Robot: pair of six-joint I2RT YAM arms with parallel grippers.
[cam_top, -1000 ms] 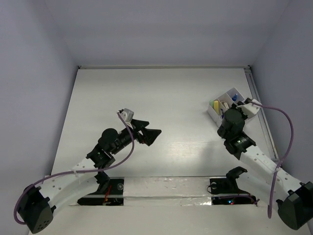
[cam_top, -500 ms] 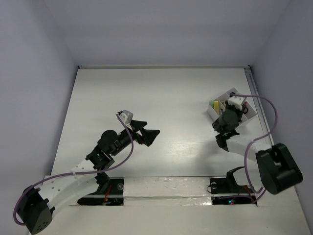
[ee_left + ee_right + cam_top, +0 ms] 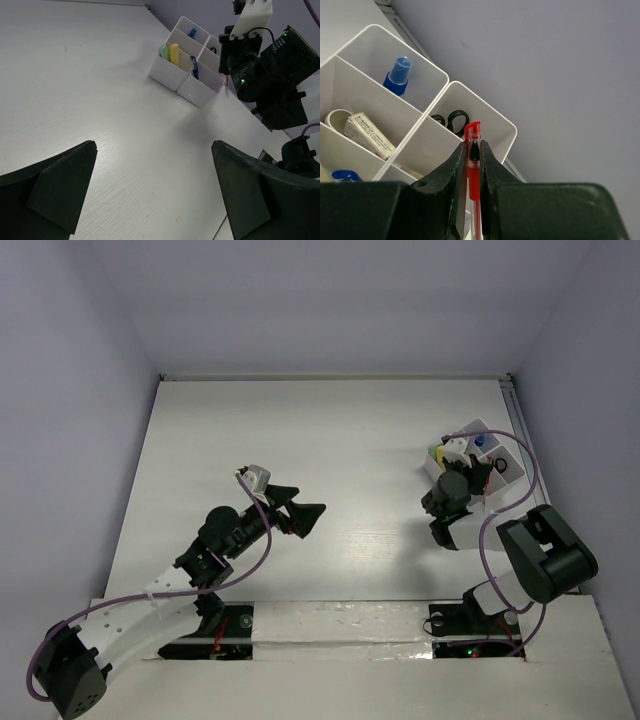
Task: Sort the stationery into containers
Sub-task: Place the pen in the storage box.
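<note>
I find the right gripper point(image 3: 472, 150) clamped on the red pen point(image 3: 473, 185) by the white tray point(image 3: 485, 103) (black scissors point(image 3: 451, 121) inside). The left gripper point(image 3: 154, 150) has its jaws wide and holds nothing.

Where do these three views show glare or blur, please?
Top external view: a mild bright patch on the white table between the arms. Left wrist view: the white plastic organiser tray is sharp, while the black jaws near the lens are dark and soft. Right wrist view: the red pen and tray look crisp, and the jaws' near ends are blurred.
</note>
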